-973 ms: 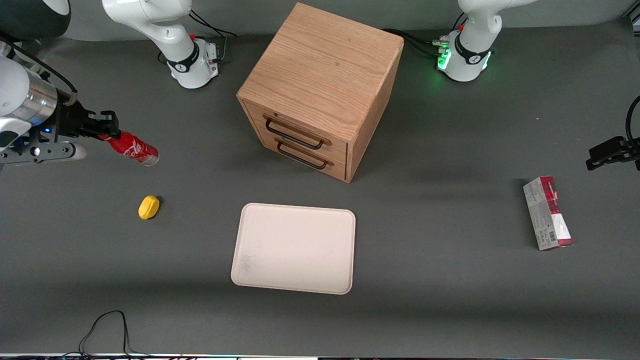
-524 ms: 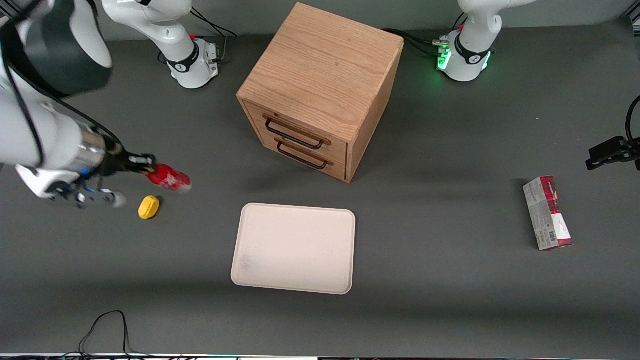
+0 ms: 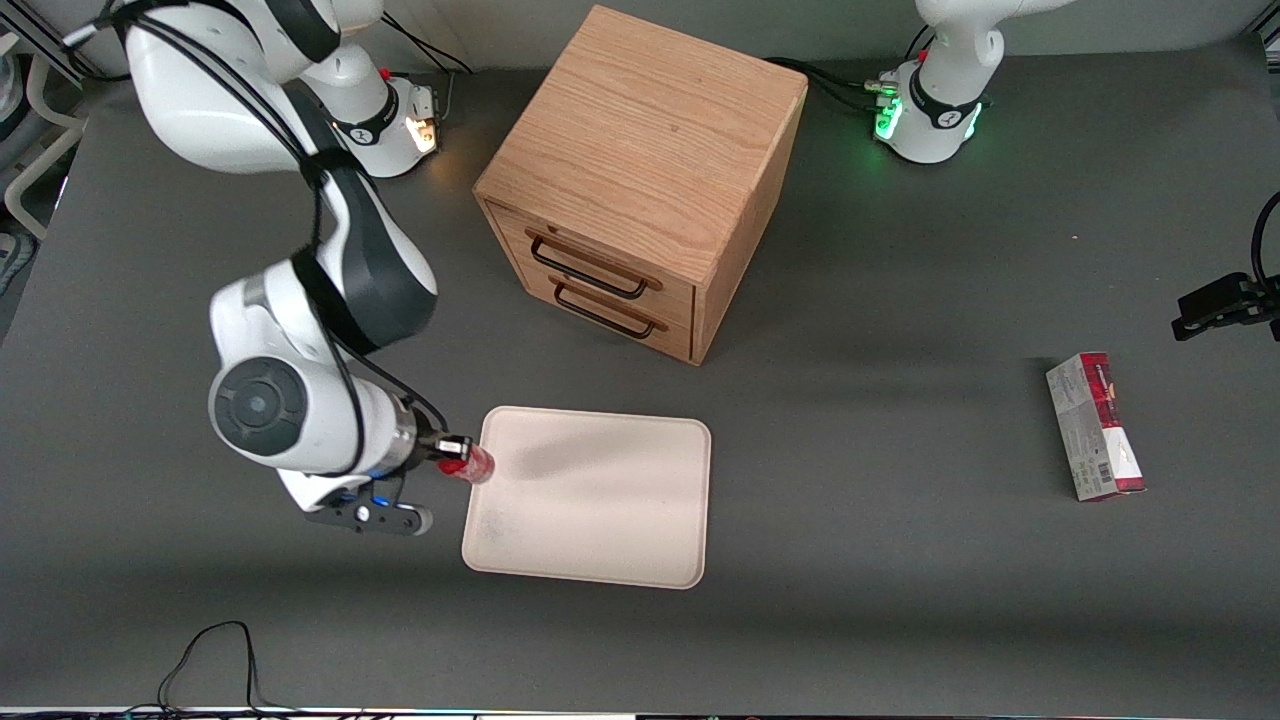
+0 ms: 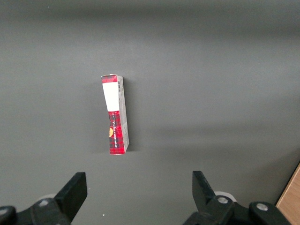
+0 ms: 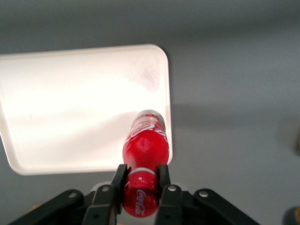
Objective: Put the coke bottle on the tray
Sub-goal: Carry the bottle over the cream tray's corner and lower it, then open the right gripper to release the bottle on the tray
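Jaws clamp the coke bottle above the tray edge, drawers nearby.

Tray surface bare; drawer cabinet stands close behind.

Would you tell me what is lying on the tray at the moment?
Nothing rests on the tray. The gripper holds the coke bottle above its edge toward the working arm; bottle and arm hide a little of that rim.
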Robot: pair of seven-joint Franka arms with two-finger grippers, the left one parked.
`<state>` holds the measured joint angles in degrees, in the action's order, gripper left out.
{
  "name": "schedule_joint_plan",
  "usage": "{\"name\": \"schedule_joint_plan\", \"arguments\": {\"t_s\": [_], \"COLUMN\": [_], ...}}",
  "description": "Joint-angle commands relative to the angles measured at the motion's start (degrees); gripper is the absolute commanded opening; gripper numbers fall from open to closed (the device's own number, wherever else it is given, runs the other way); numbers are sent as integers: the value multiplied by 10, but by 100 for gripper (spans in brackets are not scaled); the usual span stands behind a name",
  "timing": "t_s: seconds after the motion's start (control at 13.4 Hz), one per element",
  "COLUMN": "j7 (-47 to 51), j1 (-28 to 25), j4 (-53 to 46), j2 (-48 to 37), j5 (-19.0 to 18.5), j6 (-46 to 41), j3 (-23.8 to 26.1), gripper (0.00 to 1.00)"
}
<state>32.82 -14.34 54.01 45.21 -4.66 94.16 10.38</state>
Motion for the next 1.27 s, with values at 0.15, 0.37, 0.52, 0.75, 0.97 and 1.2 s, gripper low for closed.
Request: {"name": "schedule_joint_plan", "arguments": {"t_s": [0.15,0.37,0.52,0.75,0.97,1.2], "j7": [20,27,34,34,34,34], "j1": [0,0,0,0,0,0], "j4": [-38,-38,-37,-37,-35,-33], "j2": [59,71,75,80,84,84], "j5": [-16,-25,-29,-43,-43,-43], "j6": [73,100,105,105,106,106], "j3": [-2,-4,-4,-4,-4,-4], "gripper": [0,0,0,0,0,25]}}
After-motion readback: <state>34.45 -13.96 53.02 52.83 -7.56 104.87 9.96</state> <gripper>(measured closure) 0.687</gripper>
